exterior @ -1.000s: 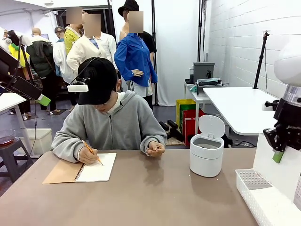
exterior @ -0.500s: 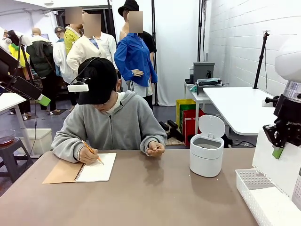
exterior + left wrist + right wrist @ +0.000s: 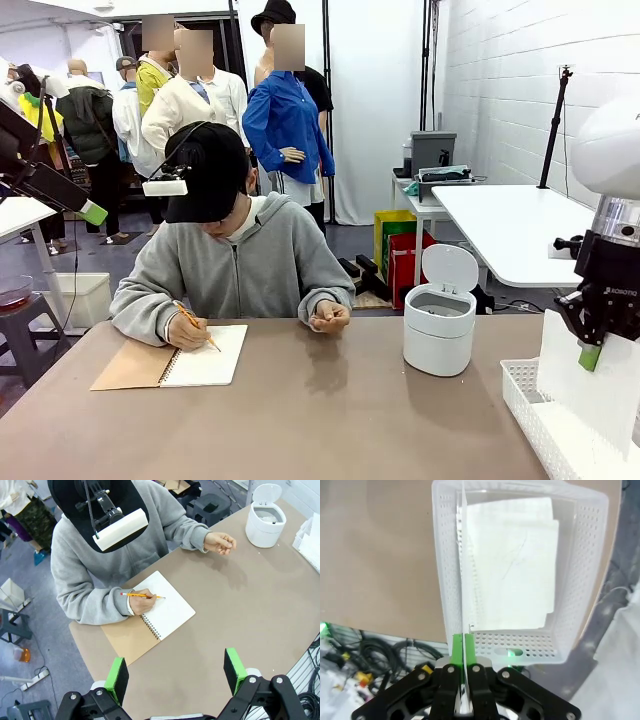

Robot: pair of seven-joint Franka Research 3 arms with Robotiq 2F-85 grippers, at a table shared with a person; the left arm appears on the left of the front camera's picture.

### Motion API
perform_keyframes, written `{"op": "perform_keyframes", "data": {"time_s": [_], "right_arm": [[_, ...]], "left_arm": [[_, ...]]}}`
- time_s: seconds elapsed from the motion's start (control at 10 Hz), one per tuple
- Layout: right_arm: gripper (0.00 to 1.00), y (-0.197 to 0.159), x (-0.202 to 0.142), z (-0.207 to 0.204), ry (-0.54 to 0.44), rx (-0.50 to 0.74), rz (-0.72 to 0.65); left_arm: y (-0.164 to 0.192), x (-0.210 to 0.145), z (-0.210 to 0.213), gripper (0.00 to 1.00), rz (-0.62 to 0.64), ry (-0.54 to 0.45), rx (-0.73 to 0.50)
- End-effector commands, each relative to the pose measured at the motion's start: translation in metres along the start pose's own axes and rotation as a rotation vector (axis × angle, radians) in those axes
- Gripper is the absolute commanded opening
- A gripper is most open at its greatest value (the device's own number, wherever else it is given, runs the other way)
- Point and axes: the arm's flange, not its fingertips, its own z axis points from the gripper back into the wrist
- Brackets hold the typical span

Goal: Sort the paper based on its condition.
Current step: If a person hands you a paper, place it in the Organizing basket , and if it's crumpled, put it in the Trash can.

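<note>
A smooth white paper sheet [image 3: 588, 385] hangs edge-down from my right gripper [image 3: 590, 357], which is shut on its top edge above the white perforated basket [image 3: 527, 392] at the table's right. Seen from the right wrist, the held sheet [image 3: 461, 560] runs edge-on from my right gripper [image 3: 463, 642] over the basket [image 3: 580, 575], where other flat sheets [image 3: 512, 565] lie. My left gripper [image 3: 175, 672] is open high above the table, with nothing between its green pads. The person writes with a pencil [image 3: 142, 595] on the open notebook [image 3: 205, 355].
A small white bin [image 3: 439, 318] with its lid raised stands right of centre near the far edge. The person's other hand [image 3: 328, 316] rests loosely curled on the table. The notebook's brown cover [image 3: 130, 367] lies folded open to the left.
My right gripper has lowered a little with the sheet, bringing the paper's lower edge down toward the basket. The person and my left arm have stayed put.
</note>
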Motion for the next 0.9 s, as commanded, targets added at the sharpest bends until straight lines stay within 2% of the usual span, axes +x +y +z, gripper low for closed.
{"op": "perform_keyframes", "data": {"time_s": [0.0,0.4,0.6,0.8], "right_arm": [[0.0,0.001,-0.006,-0.014,-0.007,0.012,0.005],[0.0,-0.004,-0.008,-0.059,-0.024,0.082,-0.017],[0.0,-0.012,-0.005,-0.069,-0.064,0.125,-0.016],[0.0,-0.017,-0.002,-0.076,-0.052,0.095,-0.031]], "left_arm": [[0.0,0.0,0.0,1.0,0.0,-0.003,0.001],[0.0,0.0,0.0,1.0,0.0,-0.003,0.001],[0.0,0.0,0.0,1.0,0.0,-0.003,0.001],[0.0,0.0,0.0,1.0,0.0,-0.003,0.001]]}}
